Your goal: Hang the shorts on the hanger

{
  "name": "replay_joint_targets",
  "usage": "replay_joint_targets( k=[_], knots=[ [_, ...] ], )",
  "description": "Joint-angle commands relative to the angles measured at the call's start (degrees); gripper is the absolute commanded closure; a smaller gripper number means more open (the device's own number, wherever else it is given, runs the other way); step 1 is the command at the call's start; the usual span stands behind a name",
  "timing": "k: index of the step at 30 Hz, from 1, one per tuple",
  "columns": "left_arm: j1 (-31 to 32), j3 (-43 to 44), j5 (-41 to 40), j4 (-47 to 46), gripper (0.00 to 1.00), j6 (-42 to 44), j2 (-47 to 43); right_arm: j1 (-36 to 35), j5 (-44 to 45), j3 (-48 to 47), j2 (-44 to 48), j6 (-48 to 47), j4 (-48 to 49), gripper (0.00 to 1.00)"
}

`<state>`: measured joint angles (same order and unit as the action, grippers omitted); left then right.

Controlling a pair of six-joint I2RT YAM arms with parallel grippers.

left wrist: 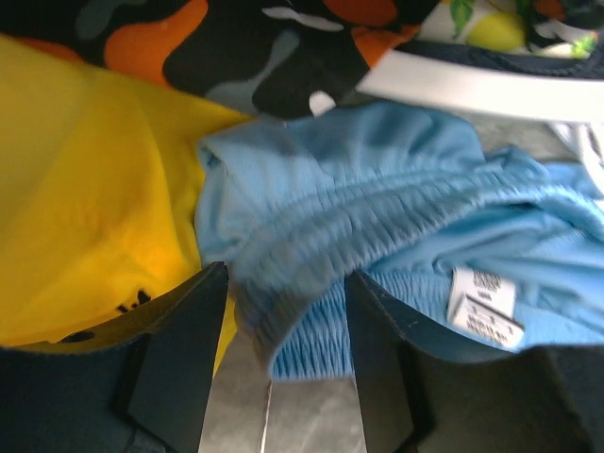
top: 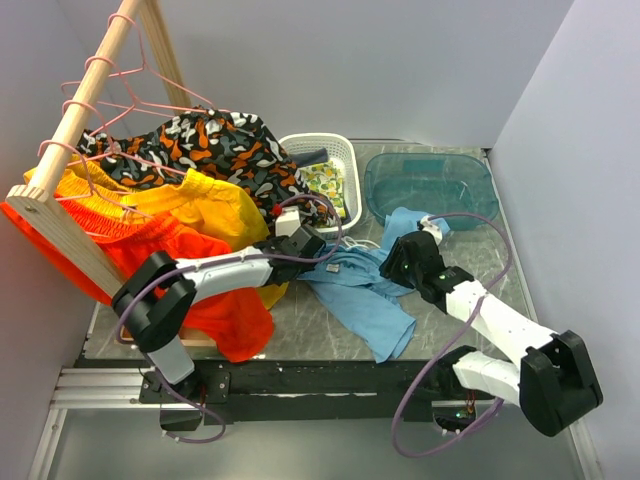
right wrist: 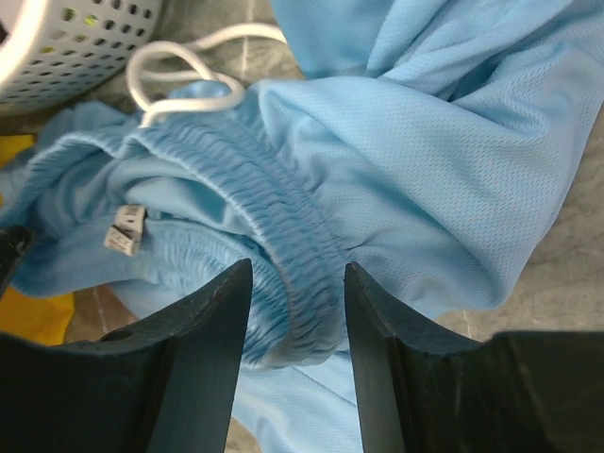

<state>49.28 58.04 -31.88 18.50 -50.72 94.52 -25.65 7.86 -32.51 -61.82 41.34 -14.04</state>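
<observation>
The light blue shorts [top: 368, 295] lie crumpled on the table between the two arms. My left gripper [top: 312, 246] is open at their left end. In the left wrist view a fold of the elastic waistband [left wrist: 311, 255] lies between the open fingers [left wrist: 184, 349]. My right gripper [top: 402, 262] is open at their right side. In the right wrist view the waistband [right wrist: 302, 274] runs between its spread fingers [right wrist: 203, 330], and the white drawstring [right wrist: 179, 66] lies beyond. Pink wire hangers [top: 138, 72] hang on the wooden rail at the far left, away from both grippers.
The slanted wooden rack [top: 80, 105] carries patterned black-orange shorts [top: 215, 140], yellow shorts [top: 195, 205] and an orange garment [top: 215, 300]. A white basket [top: 347, 152] and a teal bin [top: 430, 185] stand at the back. Walls close in on both sides.
</observation>
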Motion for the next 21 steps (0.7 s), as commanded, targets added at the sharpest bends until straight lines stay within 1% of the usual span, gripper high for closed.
replay_joint_targets(
  k=[1, 2, 4, 5, 7, 8, 11, 12, 14, 15, 16, 17, 18, 21],
  knots=[
    [-0.67, 3.04, -0.81, -1.72, 0.43, 0.1, 2.76, -0.45, 1.28, 0.61, -1.11, 0.49, 2.53, 0.49],
    [-0.85, 3.39, -1.08, -1.11, 0.46, -0.43, 3.38, -0.45, 1.28, 0.61, -1.19, 0.41, 2.53, 0.49],
    [-0.94, 3.92, -2.39, -0.05, 0.51, -2.01, 4.87, -0.37, 1.37, 0.43, -1.28, 0.32, 2.53, 0.55],
    [-0.85, 4.97, -2.83, 1.52, 0.65, -2.71, 5.32, -0.37, 1.63, 0.26, -1.28, -0.12, 1.92, 0.68],
    [-0.85, 6.72, -3.45, 4.16, 0.85, -4.47, 6.63, -0.37, 2.42, -0.71, -0.59, -0.47, 0.87, 0.87],
    [-0.94, 9.43, -3.71, 8.44, 0.99, -5.26, 6.99, -0.28, 3.21, -1.32, 0.03, -0.56, -1.23, 1.0],
    [-0.15, 15.15, -4.07, 14.44, 0.99, -5.09, 5.95, -0.28, 6.9, -4.48, 6.52, -1.09, -6.76, 1.0],
    [1.33, 15.87, -4.59, 16.2, 0.99, -4.48, 4.72, -0.28, 7.69, -7.1, 11.15, -1.26, -8.18, 1.0],
    [3.1, 17.45, -5.82, 16.3, 0.99, -1.15, -0.98, -0.28, 9.54, -10.62, 15.48, -2.4, -12.29, 1.0],
    [4.76, 17.54, -5.74, 14.65, 0.99, 0.34, -3.35, -0.28, 9.72, -15.08, 18.46, -2.84, -13.72, 1.0],
    [5.12, 17.63, -4.78, 13.5, 0.99, 3.4, -8.25, -0.37, 9.72, -17.39, 19.54, -3.46, -15.12, 1.0],
    [5.13, 17.63, -0.86, 12.1, 0.99, 4.83, -10.65, -0.45, 8.76, -19.76, 20.33, -3.81, -17.31, 1.0],
    [5.13, 17.81, 1.01, 10.43, 0.99, 6.23, -14.24, -0.54, 8.23, -23.96, 21.03, -3.99, -18.2, 1.0],
    [5.39, 22.72, 7.69, 11.55, 0.99, 10.18, -17.25, -1.07, 6.3, -30.91, 21.92, -4.52, -20.67, 1.0]
  ],
)
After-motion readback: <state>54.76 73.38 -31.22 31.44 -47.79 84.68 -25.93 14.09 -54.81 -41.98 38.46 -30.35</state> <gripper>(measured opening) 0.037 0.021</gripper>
